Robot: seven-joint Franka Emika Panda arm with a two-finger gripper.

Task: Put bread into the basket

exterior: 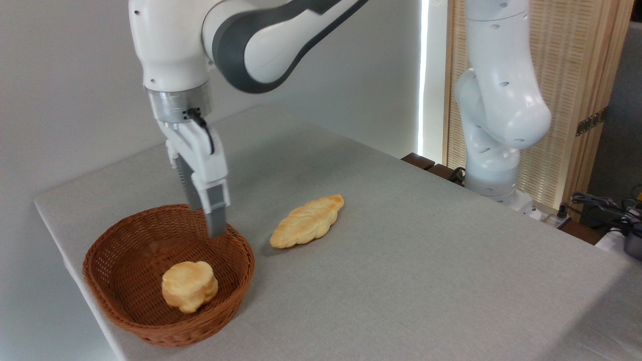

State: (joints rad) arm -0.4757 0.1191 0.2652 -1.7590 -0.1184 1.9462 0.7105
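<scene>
Since the bun already lies on the floor of the wicker basket, the placing itself looks done; what seems left is only for the arm to lift clear. The one fixed view shows the bun sitting toward the near right of the basket's bowl, flat side up, resting on the weave with nothing gripping it. It is the only thing in the basket.

The gripper hangs above the far rim of the basket, pointing downward, with its tips apart from the bun. It holds nothing, and though the fingers overlap from this angle, they are spread.

On the grey tablecloth just beside the basket, to its right and slightly farther back, lies the longer braided loaf, touching neither basket nor gripper. The white robot arm's base stands at the table's far right edge.
</scene>
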